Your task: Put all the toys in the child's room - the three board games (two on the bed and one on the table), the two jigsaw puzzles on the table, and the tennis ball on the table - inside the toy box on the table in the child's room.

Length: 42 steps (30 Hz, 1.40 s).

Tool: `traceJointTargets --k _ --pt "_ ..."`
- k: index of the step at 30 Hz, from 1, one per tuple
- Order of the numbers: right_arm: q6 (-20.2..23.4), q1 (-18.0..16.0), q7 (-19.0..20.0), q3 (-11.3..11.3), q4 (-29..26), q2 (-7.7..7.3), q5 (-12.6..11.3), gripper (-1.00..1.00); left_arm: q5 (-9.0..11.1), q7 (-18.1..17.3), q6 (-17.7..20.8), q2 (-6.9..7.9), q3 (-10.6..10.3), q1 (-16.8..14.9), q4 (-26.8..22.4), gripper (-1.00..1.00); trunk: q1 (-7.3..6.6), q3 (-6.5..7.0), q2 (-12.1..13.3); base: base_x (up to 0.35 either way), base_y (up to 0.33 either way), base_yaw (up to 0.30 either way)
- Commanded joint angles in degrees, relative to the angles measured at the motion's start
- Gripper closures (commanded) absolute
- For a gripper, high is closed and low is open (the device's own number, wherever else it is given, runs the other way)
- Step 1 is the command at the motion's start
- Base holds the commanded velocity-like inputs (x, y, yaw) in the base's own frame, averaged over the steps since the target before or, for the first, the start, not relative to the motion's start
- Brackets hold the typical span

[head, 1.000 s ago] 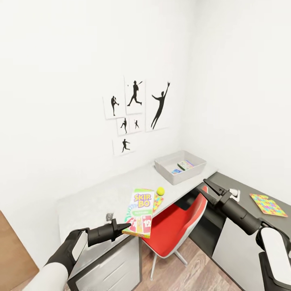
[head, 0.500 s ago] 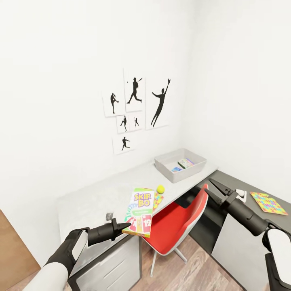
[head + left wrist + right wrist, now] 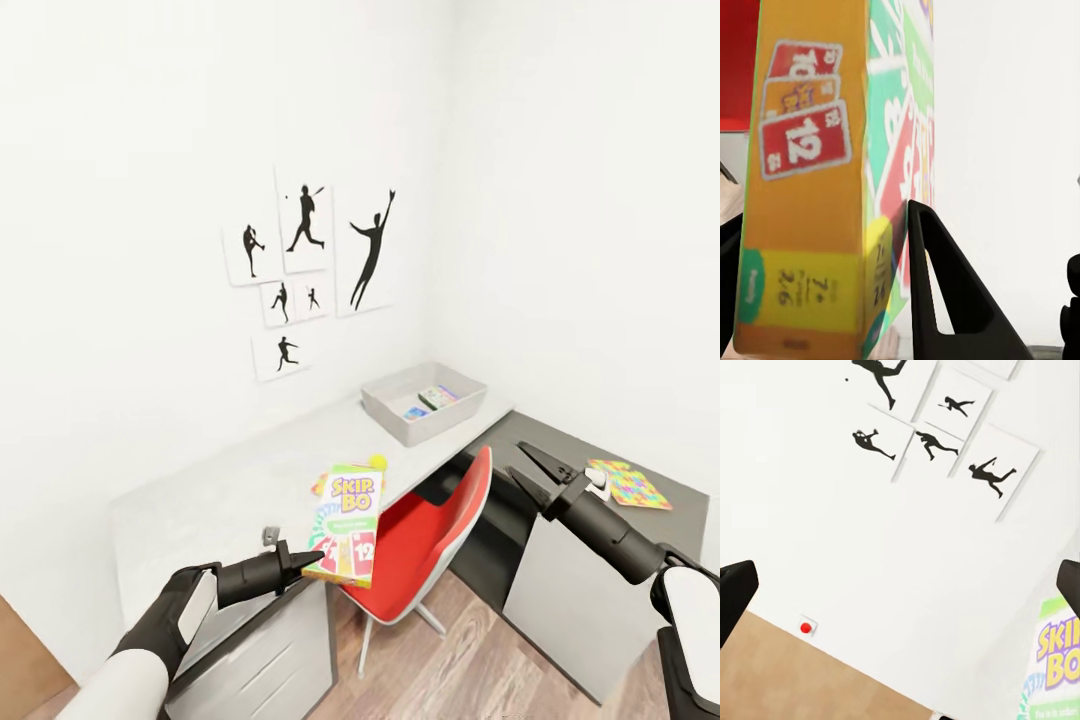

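Note:
My left gripper (image 3: 312,556) is shut on the lower edge of a green-topped Skip-Bo board game (image 3: 346,520), held upright over the front edge of the white table (image 3: 220,490). The left wrist view shows its orange side (image 3: 810,187) beside one black finger (image 3: 945,300). The tennis ball (image 3: 378,461) peeks out behind the game, and a jigsaw puzzle (image 3: 320,486) lies on the table partly hidden by it. The grey toy box (image 3: 450,417) stands at the table's far end with two small printed boxes (image 3: 428,402) inside. My right gripper (image 3: 516,457) is open and holds nothing, beside the chair.
A red chair (image 3: 425,540) stands tucked at the table between my arms. A second jigsaw puzzle (image 3: 628,484) lies on the lower dark grey cabinet (image 3: 560,450) at the right. A white drawer unit (image 3: 265,660) sits under the table. Athlete silhouettes (image 3: 310,255) hang on the wall.
The whole view has shifted left and up, so the camera has turned. My left gripper still holds the game. My right gripper has drifted slightly right.

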Motion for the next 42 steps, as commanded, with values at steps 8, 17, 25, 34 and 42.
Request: traceJointTargets --k 8,17,25,34,42 --pt "0.4 -0.1 0.3 -0.1 0.0 -0.02 0.3 -1.00 0.2 -0.7 5.6 0.61 0.1 0.0 -7.1 1.00 0.04 -0.61 -0.1 0.000 0.000 -0.223" --pt "0.4 -0.1 0.0 0.1 0.0 0.05 0.3 -1.00 0.5 -0.7 12.2 3.31 0.4 -10.0 -12.3 1.00 0.04 -1.14 -0.1 0.000 0.000 -0.223" --pt "0.8 -0.1 0.0 -3.3 0.0 -0.37 0.3 -1.00 0.5 -0.4 12.4 3.44 0.6 -22.0 -3.3 1.00 0.04 -1.37 -0.1 0.000 0.000 -0.072" --pt "1.0 -0.1 0.0 -4.3 0.0 -2.32 0.2 -1.00 0.4 0.0 12.2 3.28 0.6 -24.0 -0.1 1.00 0.04 -1.37 -0.1 0.000 0.000 -0.002" --pt "1.1 -0.1 -0.2 -4.4 0.0 -2.45 0.3 -1.00 0.6 -0.3 12.3 3.20 0.8 -24.0 0.0 1.00 0.04 -1.37 -0.1 0.000 0.000 0.000"
